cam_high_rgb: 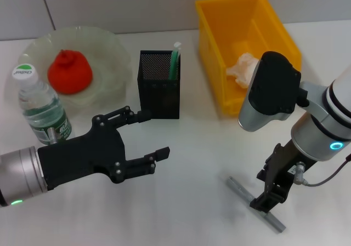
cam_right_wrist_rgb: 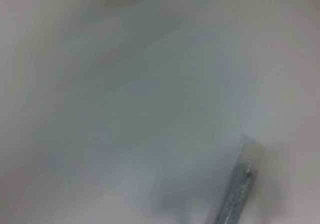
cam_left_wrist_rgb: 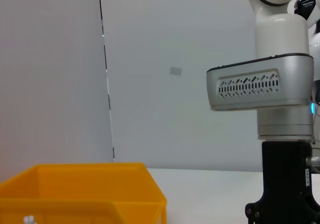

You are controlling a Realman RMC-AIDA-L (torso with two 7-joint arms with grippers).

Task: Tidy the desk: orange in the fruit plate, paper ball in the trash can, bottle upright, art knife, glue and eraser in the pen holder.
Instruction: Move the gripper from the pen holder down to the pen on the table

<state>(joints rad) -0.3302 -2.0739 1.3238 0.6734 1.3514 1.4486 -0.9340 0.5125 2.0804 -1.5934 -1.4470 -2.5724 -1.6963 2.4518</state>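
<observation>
The grey art knife (cam_high_rgb: 245, 193) lies flat on the white desk at the front right, and its end shows close up in the right wrist view (cam_right_wrist_rgb: 239, 189). My right gripper (cam_high_rgb: 267, 201) is down on the knife's middle. My left gripper (cam_high_rgb: 155, 134) hovers open and empty in front of the black mesh pen holder (cam_high_rgb: 159, 87), where a green glue stick (cam_high_rgb: 175, 63) stands. The orange (cam_high_rgb: 69, 71) rests in the glass fruit plate (cam_high_rgb: 112, 54). Upright beside the plate is the bottle (cam_high_rgb: 41, 108). The paper ball (cam_high_rgb: 243, 69) lies in the yellow trash can (cam_high_rgb: 216, 35). The eraser is out of view.
The trash can (cam_left_wrist_rgb: 100, 194) stands at the back right, close behind my right arm (cam_left_wrist_rgb: 260, 87). Bottle, plate and pen holder line the back left. Bare white desk lies between the two grippers.
</observation>
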